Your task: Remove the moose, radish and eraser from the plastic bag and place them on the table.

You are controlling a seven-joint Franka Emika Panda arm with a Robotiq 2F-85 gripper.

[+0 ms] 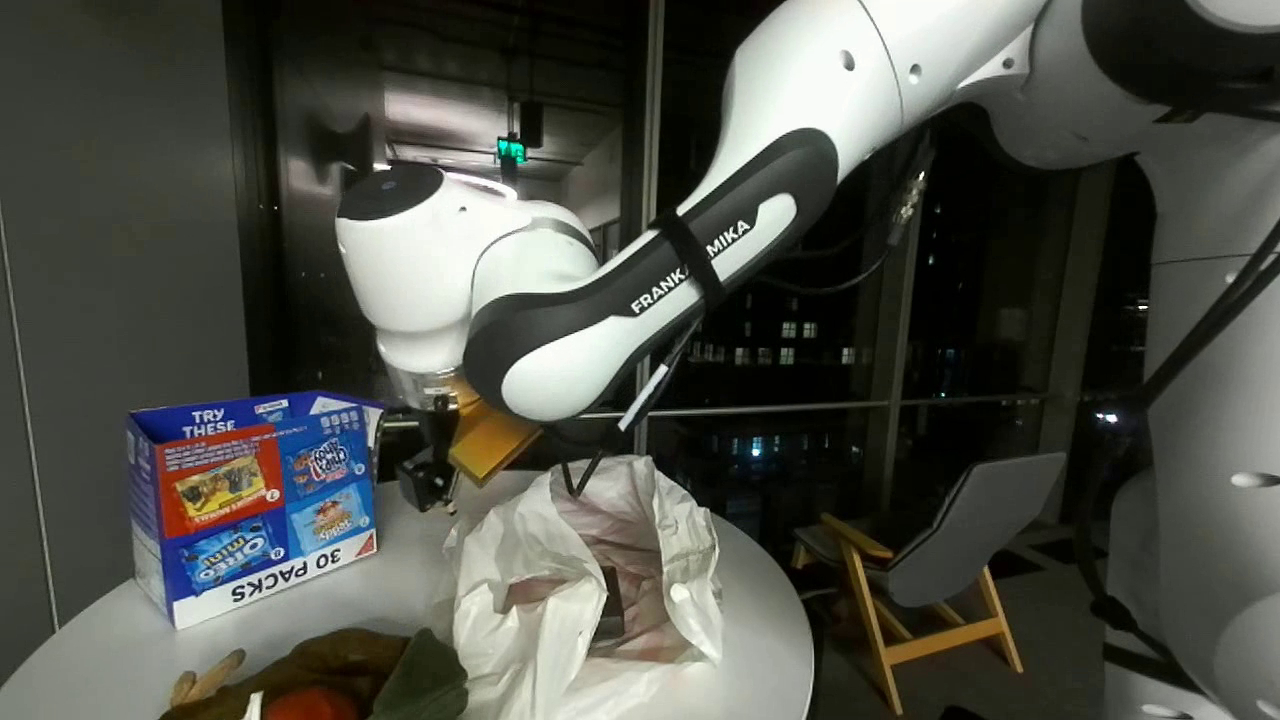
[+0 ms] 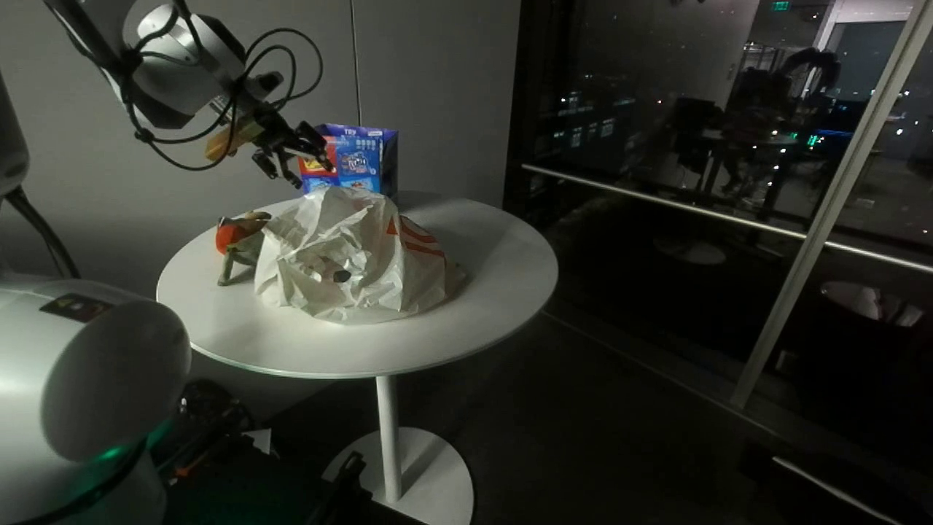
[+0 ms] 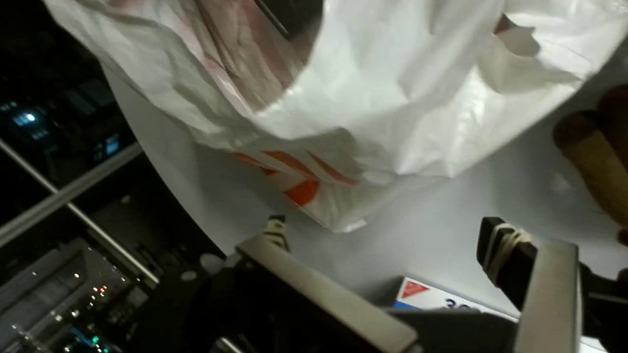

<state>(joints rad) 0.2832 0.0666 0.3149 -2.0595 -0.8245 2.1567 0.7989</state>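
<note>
Hovering near the plastic bag (image 3: 392, 98), at its six o'clock in the wrist view, the claw (image 3: 384, 226) is spread wide: its two fingers (image 3: 521, 267) stand well apart, with the round white table (image 3: 427, 245) showing between them. A pale band (image 3: 505, 240) wraps each finger. The bag, white with orange-red print, sits crumpled on the table. In an exterior view its mouth gapes, and a dark block (image 1: 612, 600) lies inside; whether it is the eraser, I cannot tell. The moose (image 1: 335, 662), a soft toy in brown and green, lies on the table between eight and nine o'clock from the bag in an exterior view, just beside it. A red patch (image 1: 312, 704) with a white strip (image 1: 254, 706) shows there too; I cannot tell whether it is the radish. A blue snack box (image 1: 250, 510) stands between nine and ten o'clock from the bag, its "30 PACKS" print upside down. A gray chair (image 1: 965, 535) stands beyond, toward three o'clock.
</note>
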